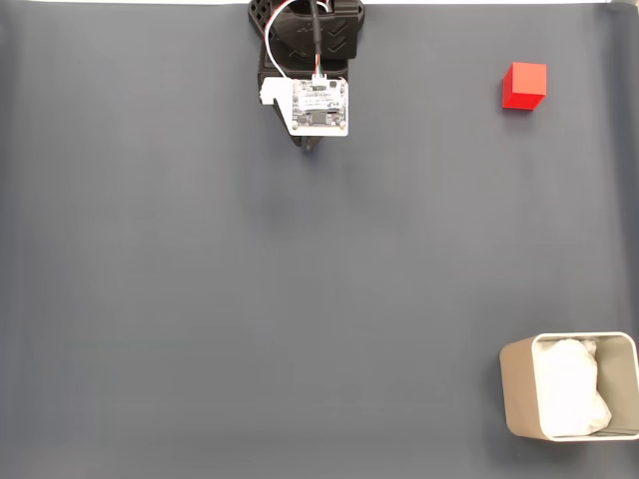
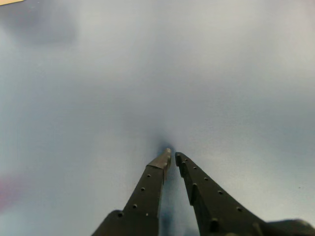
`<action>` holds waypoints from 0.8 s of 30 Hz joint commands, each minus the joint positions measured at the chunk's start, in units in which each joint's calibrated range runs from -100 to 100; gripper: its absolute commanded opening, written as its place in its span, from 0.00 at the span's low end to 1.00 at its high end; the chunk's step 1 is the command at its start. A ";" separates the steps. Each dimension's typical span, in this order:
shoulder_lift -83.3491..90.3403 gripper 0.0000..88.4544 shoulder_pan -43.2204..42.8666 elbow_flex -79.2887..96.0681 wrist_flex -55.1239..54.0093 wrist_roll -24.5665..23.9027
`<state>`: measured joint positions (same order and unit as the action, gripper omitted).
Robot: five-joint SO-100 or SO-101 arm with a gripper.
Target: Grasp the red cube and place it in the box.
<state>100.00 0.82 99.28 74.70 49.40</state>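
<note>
Looking down the wrist view, the jaws (image 2: 172, 156) rise from the bottom edge as two dark, perforated fingers (image 2: 147, 189) that narrow toward their tips. The tips sit almost together, with only a thin sliver of space between them, and nothing is held. Beyond the tips lies a blurred stretch of grey-blue worktop (image 2: 157, 73), with a soft dark shadow right at the tips.

In the fixed view from above, the same dark grey worktop (image 1: 250, 299) spreads across nearly the whole picture. At the bottom right corner stands the box (image 1: 514, 389), beige with rounded corners and thin walls, its far side cut off by the picture's right edge. White crumpled paper (image 1: 571, 387) lies inside it.

At the top centre is the arm (image 1: 310, 40), black, with red and white wires (image 1: 285, 30) looping over it and a white circuit board (image 1: 319, 105) mounted on the wrist. The tips of the jaws (image 1: 313, 147) just peek out below the board, too small here to judge their gap.

Near the top right sits the red cube (image 1: 524, 85), alone on the worktop. It is well apart from the arm to its left and well apart from the box below it.
</note>
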 commanded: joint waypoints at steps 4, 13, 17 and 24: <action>-0.09 0.00 -0.32 0.54 1.20 0.00; -0.09 0.00 -0.32 0.54 1.20 -0.10; -0.09 0.00 -0.32 0.54 1.20 -0.24; -0.09 0.00 -0.32 0.54 1.20 -0.24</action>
<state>100.00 0.82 99.28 74.70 49.40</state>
